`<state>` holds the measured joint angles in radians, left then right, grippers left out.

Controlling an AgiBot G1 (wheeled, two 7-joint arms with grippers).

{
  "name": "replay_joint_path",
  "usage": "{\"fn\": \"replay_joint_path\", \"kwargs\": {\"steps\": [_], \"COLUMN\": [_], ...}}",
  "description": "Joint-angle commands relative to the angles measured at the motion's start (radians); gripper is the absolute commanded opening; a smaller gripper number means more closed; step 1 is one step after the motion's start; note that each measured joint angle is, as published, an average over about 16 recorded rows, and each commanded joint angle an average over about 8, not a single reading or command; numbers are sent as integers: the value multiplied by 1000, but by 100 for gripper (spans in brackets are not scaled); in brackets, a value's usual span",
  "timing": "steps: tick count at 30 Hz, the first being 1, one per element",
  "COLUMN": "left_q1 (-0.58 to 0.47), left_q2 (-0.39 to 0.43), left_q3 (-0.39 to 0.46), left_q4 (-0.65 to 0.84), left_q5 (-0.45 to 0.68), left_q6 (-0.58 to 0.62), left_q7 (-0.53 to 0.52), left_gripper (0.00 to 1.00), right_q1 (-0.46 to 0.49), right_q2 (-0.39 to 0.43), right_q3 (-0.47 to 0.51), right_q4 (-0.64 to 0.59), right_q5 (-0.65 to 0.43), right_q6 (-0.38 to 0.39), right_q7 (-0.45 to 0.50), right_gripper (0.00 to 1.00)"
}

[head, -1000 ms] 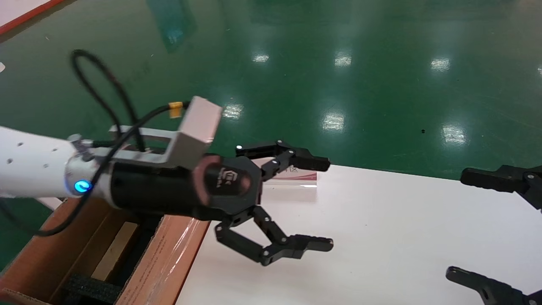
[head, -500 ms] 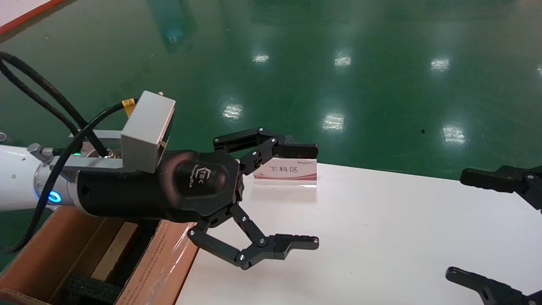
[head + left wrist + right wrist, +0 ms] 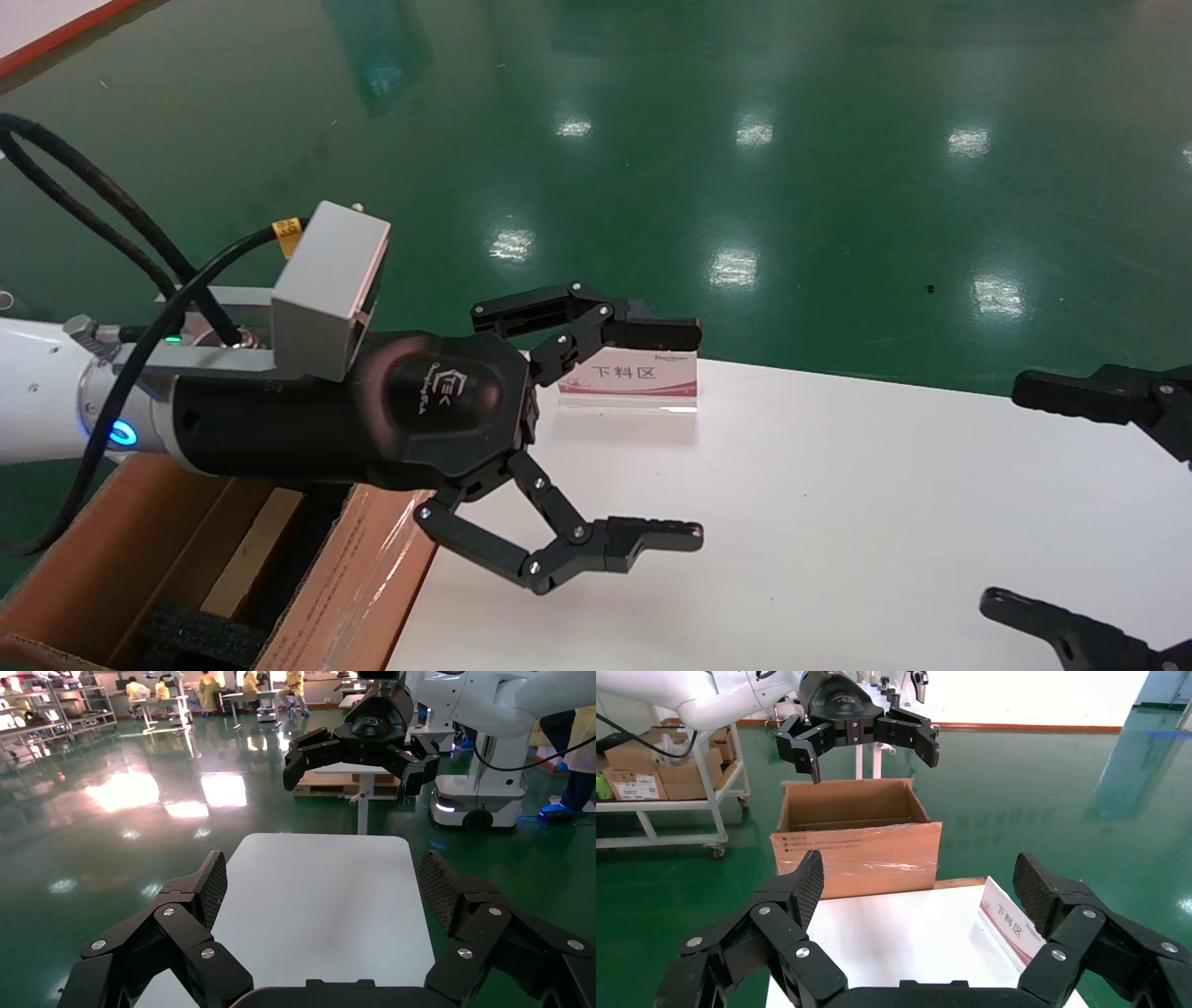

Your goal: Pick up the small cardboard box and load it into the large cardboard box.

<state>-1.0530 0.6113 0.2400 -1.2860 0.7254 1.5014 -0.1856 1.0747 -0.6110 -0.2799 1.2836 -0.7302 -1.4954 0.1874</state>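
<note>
The large cardboard box (image 3: 186, 568) is sitting at the far left, against the left end of the white desk (image 3: 838, 522), with black foam and a pale brown board showing inside; whether that board is the small cardboard box cannot be told. Above its near wall the left gripper (image 3: 684, 433) is hanging with its fingers (image 3: 652, 536) spread wide and holding nothing, barely shifted from half a second ago, after having swung round and drawn back toward the box in the half second before that. Just behind it a small red-and-white sign (image 3: 633, 380) is standing on the desk. At the far right the right gripper (image 3: 1034, 503) is waiting over the desk's edge, fingers apart and empty, unmoved. Only the right wrist view is showing the carton's whole open top (image 3: 849, 804) and taped front wall. The left wrist view is showing the desk bare, and a glossy green floor (image 3: 105, 825) running to shelves and workers.
</note>
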Motion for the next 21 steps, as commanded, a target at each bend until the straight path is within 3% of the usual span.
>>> {"fn": "replay_joint_path", "kwargs": {"steps": [1, 21], "left_q1": [-1, -11], "left_q2": [0, 0], "left_q3": [2, 20], "left_q4": [0, 1], "left_q5": [0, 3], "left_q6": [0, -3], "left_q7": [0, -1], "left_gripper": [100, 100], "right_q1": [0, 0], "right_q2": [0, 0], "right_q3": [0, 0], "right_q4": [0, 0], "right_q5": [0, 0], "right_q6": [0, 0], "right_q7": [0, 0], "right_gripper": [100, 100]}}
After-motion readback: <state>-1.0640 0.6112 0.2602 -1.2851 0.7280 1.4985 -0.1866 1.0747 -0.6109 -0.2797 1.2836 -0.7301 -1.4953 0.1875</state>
